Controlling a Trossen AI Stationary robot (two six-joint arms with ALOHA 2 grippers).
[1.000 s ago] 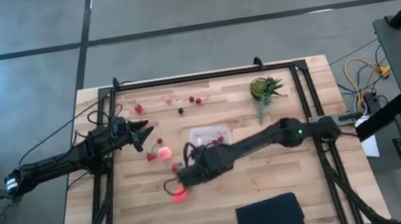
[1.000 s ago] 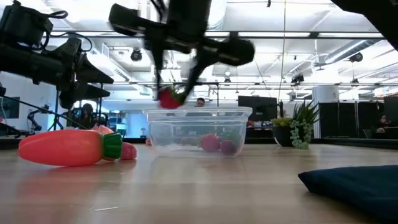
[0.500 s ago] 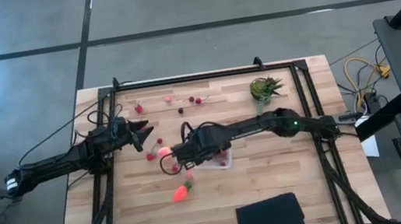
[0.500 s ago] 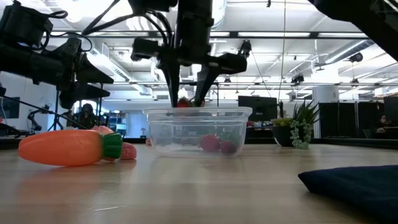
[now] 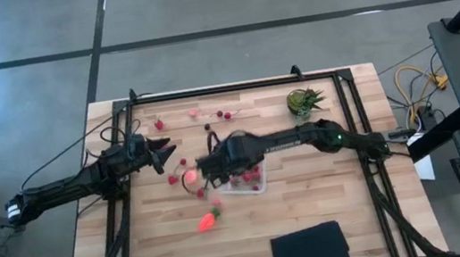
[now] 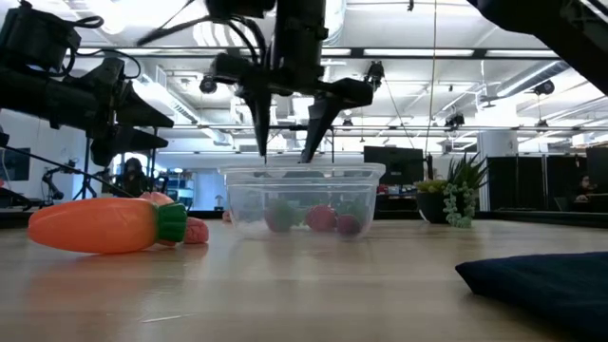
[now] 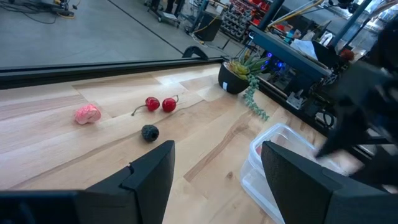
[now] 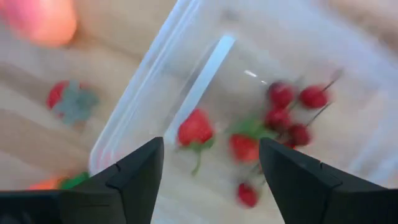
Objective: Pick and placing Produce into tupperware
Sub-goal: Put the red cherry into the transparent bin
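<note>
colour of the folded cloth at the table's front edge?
Black: the cloth is plain, no pattern visible. Shows best in the high view.

Clear tupperware (image 5: 242,181) holds red berries (image 8: 283,106); orange carrot (image 6: 95,224) lies beside it.

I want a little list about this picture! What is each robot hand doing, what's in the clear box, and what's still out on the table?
right gripper: open, right above the tupperware
left gripper: open, waiting at the table's left side
in the tupperware: strawberries and cherries
still on the table: carrot, round pink-orange fruit, scattered berries
also there: potted plant, black cloth
</note>
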